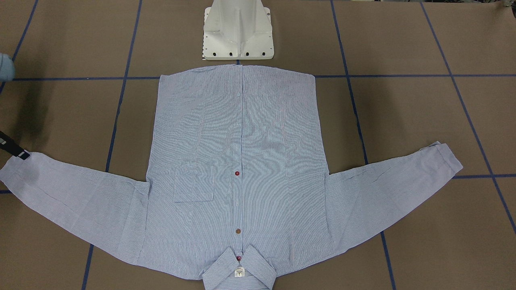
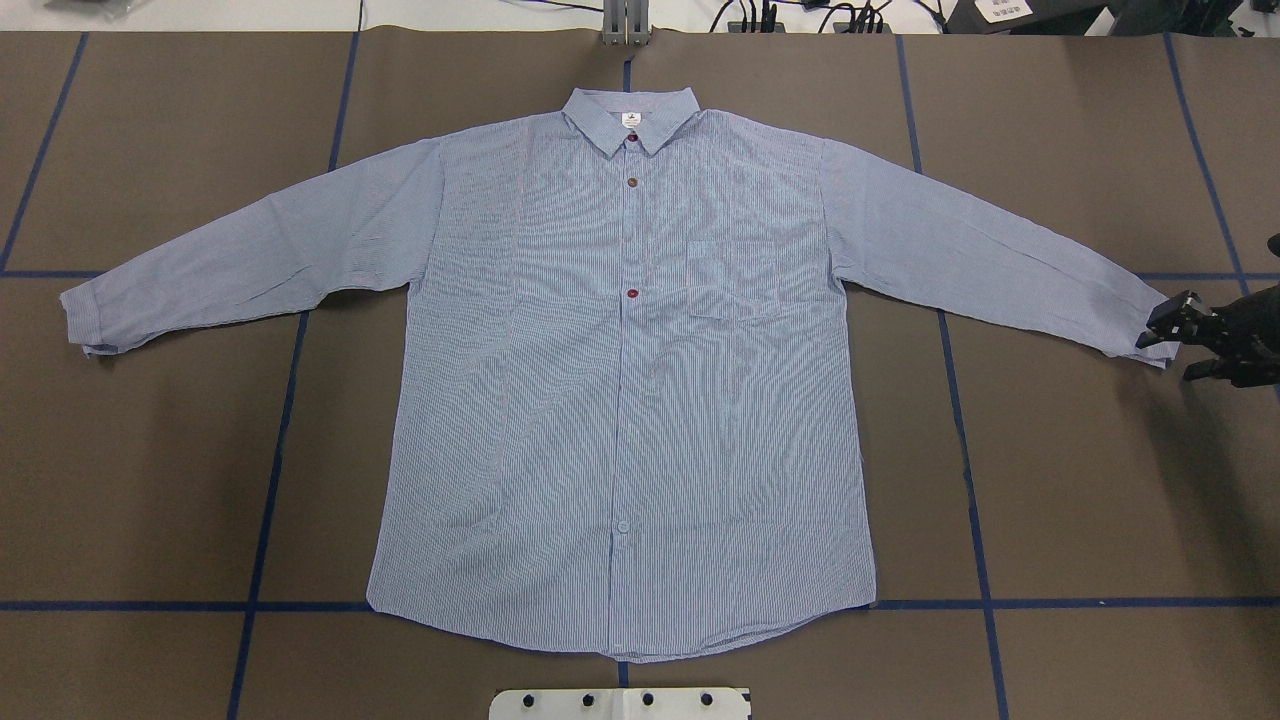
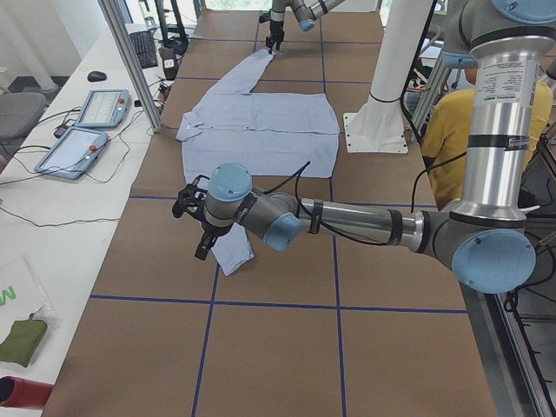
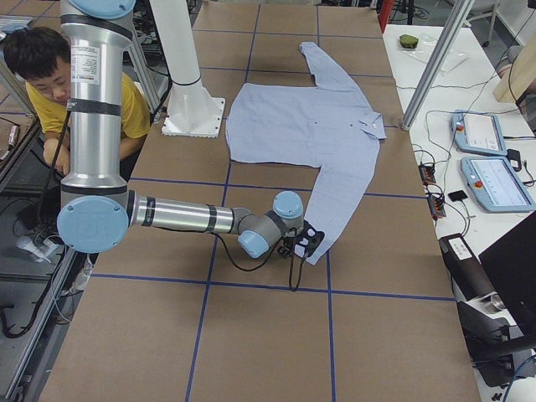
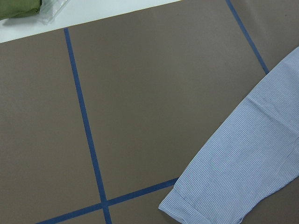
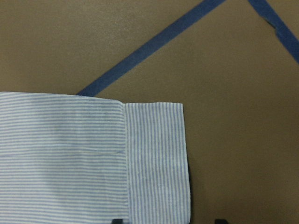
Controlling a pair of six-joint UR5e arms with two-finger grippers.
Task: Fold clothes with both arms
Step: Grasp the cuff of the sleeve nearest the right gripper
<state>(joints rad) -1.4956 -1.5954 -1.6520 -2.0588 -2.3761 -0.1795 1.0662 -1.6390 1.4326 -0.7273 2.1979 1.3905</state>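
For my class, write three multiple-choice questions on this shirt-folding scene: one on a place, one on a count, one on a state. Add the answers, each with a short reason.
1. On the shirt, where does the collar lie?
A) next to the white base
B) on the side away from the base
C) tucked beneath the body

2. How many dark buttons show down the front?
A) one
B) three
C) six

3. How is the right gripper?
A) open at a sleeve cuff
B) shut on the collar
C) out of every view

Answers:
1 B: collar and base sit at opposite edges of the overhead view.
2 B: two dark red and one brown.
3 A: the right wrist view shows its jaws apart, either side of the cuff.
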